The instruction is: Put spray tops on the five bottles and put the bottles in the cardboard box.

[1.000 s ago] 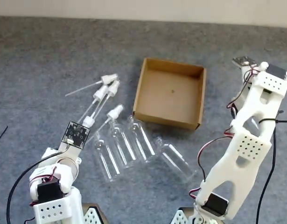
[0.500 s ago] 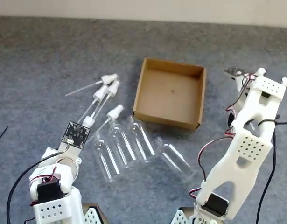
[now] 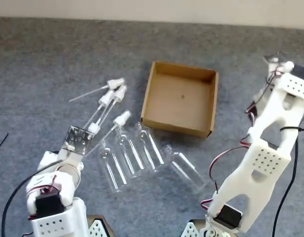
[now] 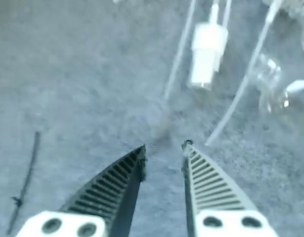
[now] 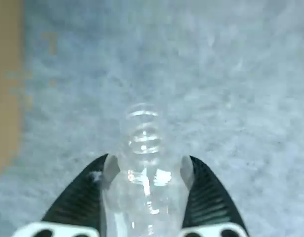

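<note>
Right jaws round bottle (image 5: 143, 168) — box edge (image 5: 6, 89) probably beside.

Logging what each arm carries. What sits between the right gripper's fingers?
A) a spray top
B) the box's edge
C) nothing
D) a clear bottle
D: the right wrist view shows the right gripper closed on a clear bottle, its threaded neck pointing away.

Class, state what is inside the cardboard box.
Inside the cardboard box, only bare brown floor with a small dark speck shows; the bottles are outside it. Its near wall may cover a thin floor strip.
</note>
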`<control>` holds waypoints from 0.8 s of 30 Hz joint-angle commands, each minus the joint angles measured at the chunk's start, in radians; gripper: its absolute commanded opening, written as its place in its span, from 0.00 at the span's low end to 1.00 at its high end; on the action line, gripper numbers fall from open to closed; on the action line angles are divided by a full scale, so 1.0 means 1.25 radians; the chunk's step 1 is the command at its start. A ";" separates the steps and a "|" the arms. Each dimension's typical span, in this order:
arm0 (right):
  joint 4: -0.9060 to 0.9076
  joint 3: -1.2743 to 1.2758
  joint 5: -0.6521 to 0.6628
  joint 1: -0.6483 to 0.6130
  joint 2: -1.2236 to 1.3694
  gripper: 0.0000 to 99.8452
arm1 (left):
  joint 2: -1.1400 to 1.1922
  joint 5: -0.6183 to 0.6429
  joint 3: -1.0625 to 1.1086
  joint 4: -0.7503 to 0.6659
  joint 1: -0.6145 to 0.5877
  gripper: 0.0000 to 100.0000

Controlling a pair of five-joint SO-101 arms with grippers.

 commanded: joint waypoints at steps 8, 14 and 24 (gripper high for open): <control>0.018 0.358 -0.106 -0.217 -0.395 0.00 | 0.806 0.043 -0.646 0.020 0.012 0.12; 0.017 0.500 -0.082 -0.262 -0.552 0.00 | 1.255 0.086 -0.994 0.092 0.009 0.12; -0.035 0.602 -0.052 -0.267 -0.623 0.00 | 1.647 0.069 -1.502 0.113 0.132 0.21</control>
